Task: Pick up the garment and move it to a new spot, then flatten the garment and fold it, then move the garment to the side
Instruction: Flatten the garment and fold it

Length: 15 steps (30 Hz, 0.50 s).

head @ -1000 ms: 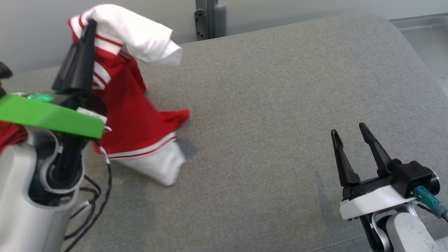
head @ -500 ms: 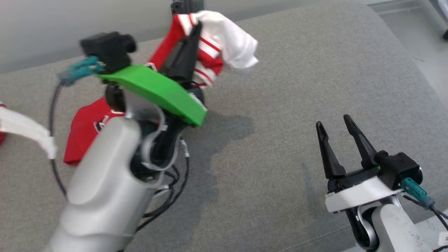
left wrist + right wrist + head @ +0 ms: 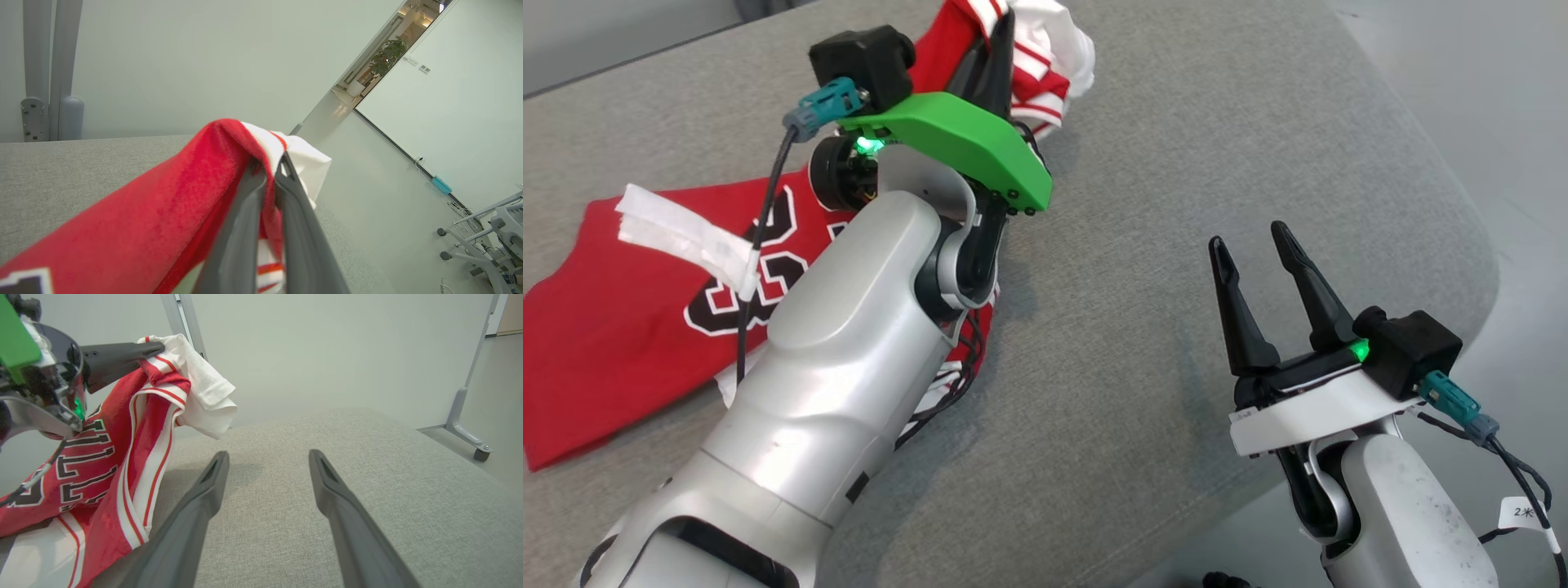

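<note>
Jaws: left gripper pinching jersey; right gripper wide, empty.
Red cloth, unreadable black lettering; grey woven cushion.

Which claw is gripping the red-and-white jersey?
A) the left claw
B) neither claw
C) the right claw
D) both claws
A: the left claw is shut on a raised fold of the jersey, while the right claw stands open and empty above the grey cushion.
</note>
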### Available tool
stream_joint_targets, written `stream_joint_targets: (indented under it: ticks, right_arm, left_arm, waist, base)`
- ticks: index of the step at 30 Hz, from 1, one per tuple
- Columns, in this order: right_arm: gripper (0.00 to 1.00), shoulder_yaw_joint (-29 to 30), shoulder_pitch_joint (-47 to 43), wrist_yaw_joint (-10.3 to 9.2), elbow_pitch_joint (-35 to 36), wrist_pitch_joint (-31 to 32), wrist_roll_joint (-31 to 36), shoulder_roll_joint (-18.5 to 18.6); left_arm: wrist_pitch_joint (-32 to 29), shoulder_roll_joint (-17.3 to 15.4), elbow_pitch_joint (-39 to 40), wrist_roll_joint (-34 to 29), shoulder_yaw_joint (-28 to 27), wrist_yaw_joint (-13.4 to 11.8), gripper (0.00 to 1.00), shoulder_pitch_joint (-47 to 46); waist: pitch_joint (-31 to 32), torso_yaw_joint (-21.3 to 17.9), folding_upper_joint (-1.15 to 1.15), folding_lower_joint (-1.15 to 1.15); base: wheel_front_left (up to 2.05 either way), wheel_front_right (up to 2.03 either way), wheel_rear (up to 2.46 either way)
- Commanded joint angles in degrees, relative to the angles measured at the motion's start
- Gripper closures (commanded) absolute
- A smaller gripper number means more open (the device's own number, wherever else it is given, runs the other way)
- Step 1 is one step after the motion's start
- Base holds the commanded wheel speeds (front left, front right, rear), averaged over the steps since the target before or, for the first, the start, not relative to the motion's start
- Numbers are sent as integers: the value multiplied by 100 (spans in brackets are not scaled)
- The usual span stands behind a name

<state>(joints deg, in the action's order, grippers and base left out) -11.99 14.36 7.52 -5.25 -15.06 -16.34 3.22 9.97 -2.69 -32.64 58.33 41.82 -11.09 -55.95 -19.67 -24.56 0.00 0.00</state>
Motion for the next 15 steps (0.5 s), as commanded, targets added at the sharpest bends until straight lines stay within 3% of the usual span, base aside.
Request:
stream_joint_targets:
  ticks: [1, 2, 3, 4, 9, 15]
  right_arm:
    - [0, -8, -17, -5, -26, -17, -30, -23]
    - [0, -17, -34, -5, -37, -17, -39, -30]
    - [0, -18, -46, -5, -46, -17, -61, -34]
    - [0, -9, -59, -5, -49, -17, -92, -33]
    - [0, 137, -112, -5, -49, -17, -72, -29]
    - [0, 403, -391, -6, -16, -17, 174, -22]
  left_arm:
    - [207, -39, -43, 245, 33, 14, 97, -168]
    - [310, -34, -66, 393, 115, 82, 72, -243]
    - [373, -39, -143, 517, 212, 81, 54, -291]
    - [423, -41, -204, 583, 320, 93, 0, -343]
    - [474, -38, -697, 546, 1031, 60, 0, -475]
    - [504, -64, -732, 216, 1606, 216, 0, -23]
  waist:
    - [-567, -636, 0, 0]
    - [-572, -649, 0, 0]
    - [-567, -652, 0, 0]
    - [-556, -638, 0, 0]
    - [-372, -399, 0, 0]
    - [26, 109, 0, 0]
  base:
    - [0, 0, 0]
    - [0, 0, 0]
    - [0, 0, 0]
    - [0, 0, 0]
    - [0, 0, 0]
    - [0, 0, 0]
